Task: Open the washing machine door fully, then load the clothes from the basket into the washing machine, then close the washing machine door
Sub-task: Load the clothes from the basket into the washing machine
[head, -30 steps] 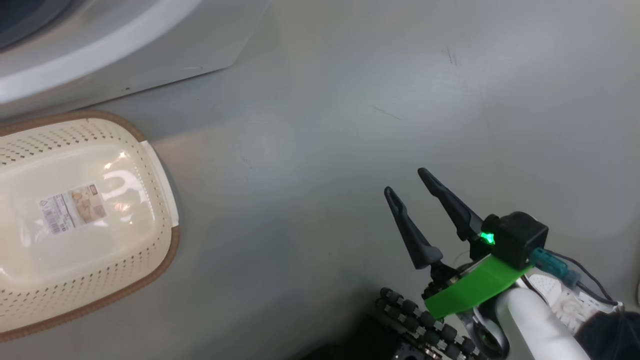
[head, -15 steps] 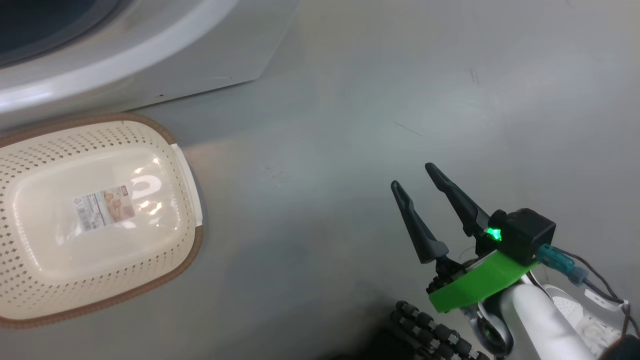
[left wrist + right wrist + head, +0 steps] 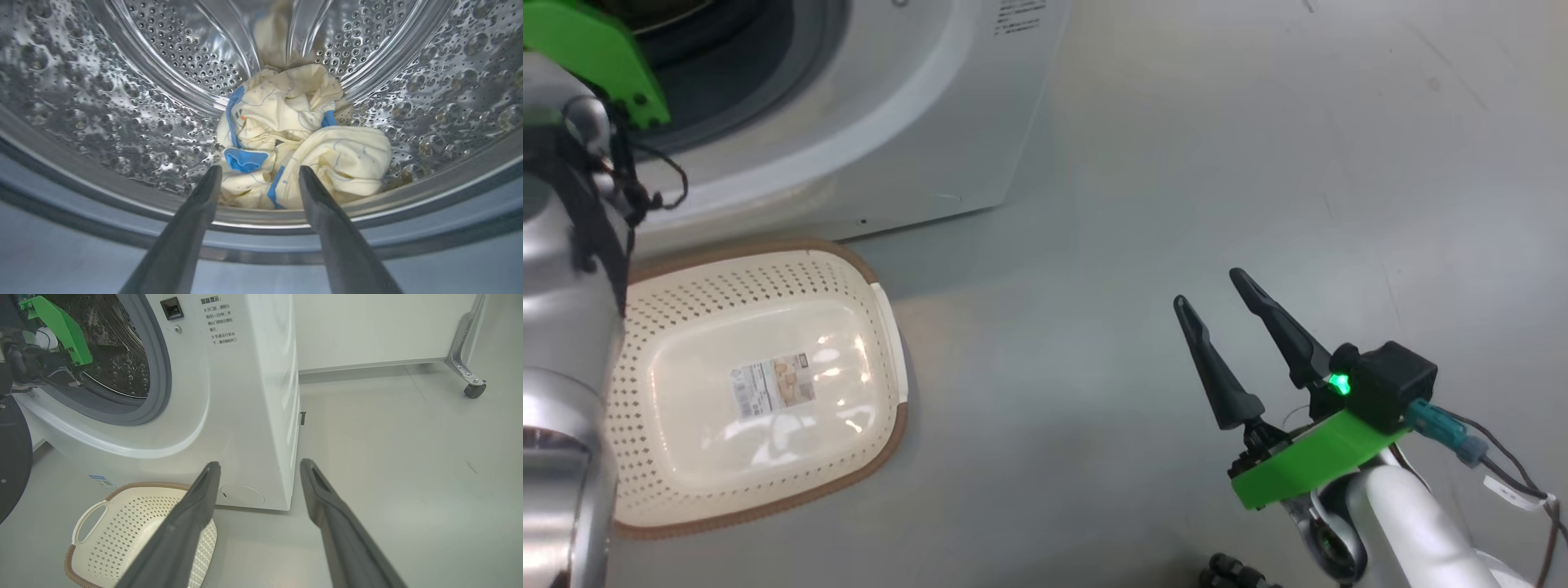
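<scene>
left gripper (image 3: 259,173): fingers spread wide, holding nothing, pointing into the washing machine (image 3: 915,122) | clothes (image 3: 302,139): soft, crumpled, cream and blue, lying low in the holey steel drum (image 3: 122,102) by its front edge, so loading is looking done | basket (image 3: 768,278): holey cream plastic, sitting by the machine's bottom edge | right gripper (image 3: 1209,287): spread apart, empty, waiting over the floor (image 3: 1094,245)
</scene>
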Tool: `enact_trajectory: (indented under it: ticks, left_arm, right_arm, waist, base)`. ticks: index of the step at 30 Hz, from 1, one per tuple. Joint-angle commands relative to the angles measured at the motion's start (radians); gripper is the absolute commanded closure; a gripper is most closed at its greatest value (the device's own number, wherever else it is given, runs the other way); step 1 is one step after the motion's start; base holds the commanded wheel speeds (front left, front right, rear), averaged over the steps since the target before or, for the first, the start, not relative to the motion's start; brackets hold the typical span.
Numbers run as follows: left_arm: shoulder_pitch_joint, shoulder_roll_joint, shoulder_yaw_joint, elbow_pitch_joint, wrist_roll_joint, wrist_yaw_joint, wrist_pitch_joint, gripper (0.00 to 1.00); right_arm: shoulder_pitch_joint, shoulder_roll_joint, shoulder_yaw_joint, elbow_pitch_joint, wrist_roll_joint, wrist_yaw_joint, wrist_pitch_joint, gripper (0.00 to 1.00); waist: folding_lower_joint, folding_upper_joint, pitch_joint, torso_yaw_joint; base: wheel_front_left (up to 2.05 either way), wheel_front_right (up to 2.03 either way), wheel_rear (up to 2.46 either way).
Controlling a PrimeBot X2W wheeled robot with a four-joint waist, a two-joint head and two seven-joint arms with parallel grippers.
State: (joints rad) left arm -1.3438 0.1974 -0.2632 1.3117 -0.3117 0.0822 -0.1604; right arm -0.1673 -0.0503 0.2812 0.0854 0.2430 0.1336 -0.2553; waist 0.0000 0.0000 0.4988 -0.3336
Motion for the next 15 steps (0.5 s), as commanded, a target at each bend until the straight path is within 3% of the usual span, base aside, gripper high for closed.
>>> enact_trajectory:
  ticks: [1,12,15]
  left_arm:
    - [0.008,0.029,0.003,-0.024,0.001,-0.007,-0.016,0.0]
    - [0.225,-0.058,0.012,-0.073,-0.038,-0.059,-0.099,0.0]
    - [0.426,-0.078,0.018,-0.259,-0.027,-0.07,-0.101,0.0]
  right_arm:
    - [0.019,-0.012,0.007,-0.022,-0.009,-0.003,-0.006,0.0]
    - [0.052,-0.015,-0.047,-0.021,-0.021,-0.003,-0.006,0.0]
    - [0.085,-0.02,-0.061,-0.022,-0.03,-0.003,-0.006,0.0]
  waist:
    - [0.0,0.0,-0.057,0.03]
    - [0.0,0.0,-0.204,0.103]
    - [0.0,0.0,-0.276,0.124]
  base:
    - [0.0,0.0,0.0]
    - [0.0,0.0,0.0]
    - [0.0,0.0,0.0]
